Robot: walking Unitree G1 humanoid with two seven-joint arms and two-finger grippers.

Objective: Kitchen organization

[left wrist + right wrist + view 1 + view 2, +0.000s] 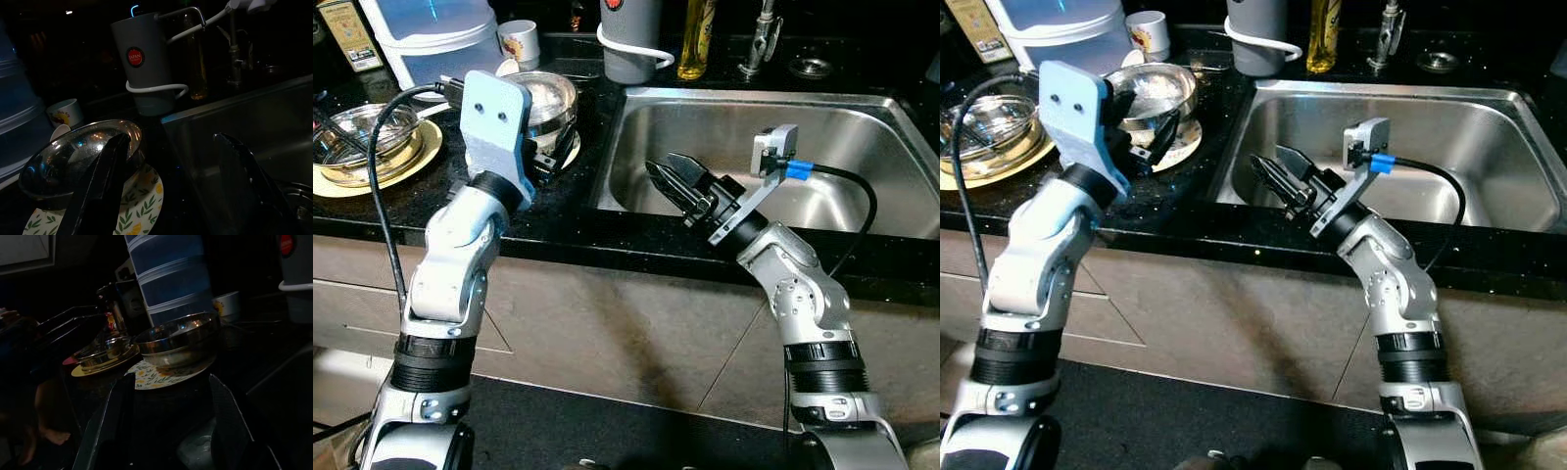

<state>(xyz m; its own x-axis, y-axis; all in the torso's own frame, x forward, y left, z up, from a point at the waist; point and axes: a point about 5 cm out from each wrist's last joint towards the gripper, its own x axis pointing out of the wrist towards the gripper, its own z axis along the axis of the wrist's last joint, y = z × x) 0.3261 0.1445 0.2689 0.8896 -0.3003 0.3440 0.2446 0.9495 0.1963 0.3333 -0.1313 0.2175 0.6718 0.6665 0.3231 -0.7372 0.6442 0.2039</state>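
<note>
Fingers of the left gripper (166, 186) stand wide apart and empty, one finger (100, 183) lying across the near rim of the steel bowl (80, 156), the other over the sink side. Fingers of the right gripper (671, 181) are also parted with nothing between them, poised above the sink's (862, 127) left wall and pointed toward the counter.

Location of task items: the steel bowl sits on a leaf-patterned plate (142, 200) on the black counter (563, 230), just beside the sink edge. Further left, a glass bowl (367, 137) rests on a yellow plate (426, 152).

Risks, in my judgement: a closing finger may skid on the bowl's polished rim and shove bowl and plate together toward the sink. Lifting the bowl could drag the plate. The left arm's cable (382, 176) loops close over the glass bowl and could snag it.

Count: at least three bowls, two plates, one small printed cup (520, 41), one grey canister (631, 39), one oil bottle (697, 39), one stack of lidded plastic containers (435, 39), one tap (762, 39).
</note>
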